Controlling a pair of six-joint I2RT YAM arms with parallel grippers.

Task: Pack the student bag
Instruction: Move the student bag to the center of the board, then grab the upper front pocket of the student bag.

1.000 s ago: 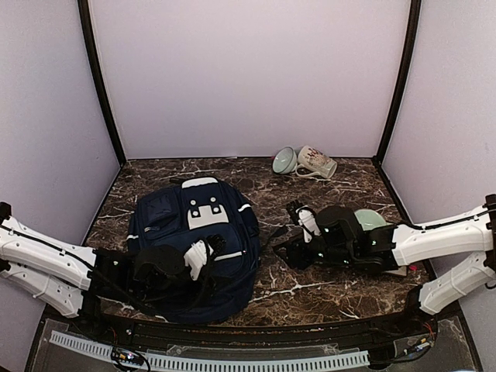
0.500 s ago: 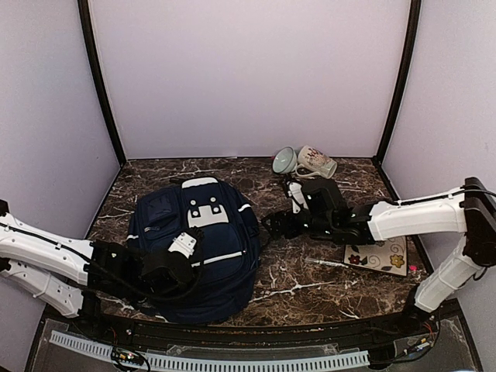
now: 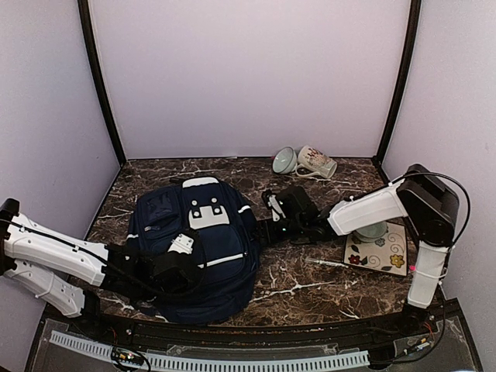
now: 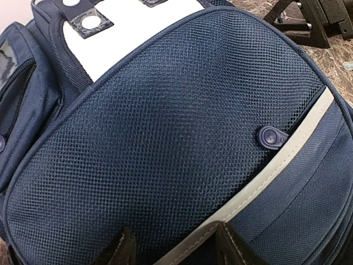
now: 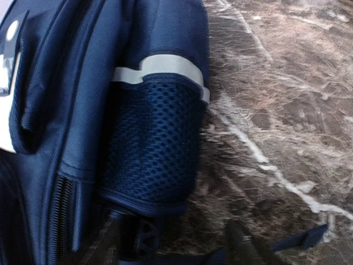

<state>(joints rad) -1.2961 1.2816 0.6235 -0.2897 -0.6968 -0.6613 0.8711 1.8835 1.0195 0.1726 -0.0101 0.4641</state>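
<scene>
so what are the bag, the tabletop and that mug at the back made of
Student bag: matte navy woven fabric, probably nylon or polyester, with open mesh on the front panel and side pocket. Tabletop: dark brown stone look with white veins and slight sheen; marble or a printed laminate, hard to tell. Mug: glossy white, patterned, likely glazed ceramic.

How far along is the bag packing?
Done: nothing visibly packed. The mug, bowl, notebook and pen lie on the table outside the bag.
In hand: nothing. Left gripper is open over the front mesh pocket; right gripper is open by the side pocket.
Left: probably everything, loading included.
</scene>
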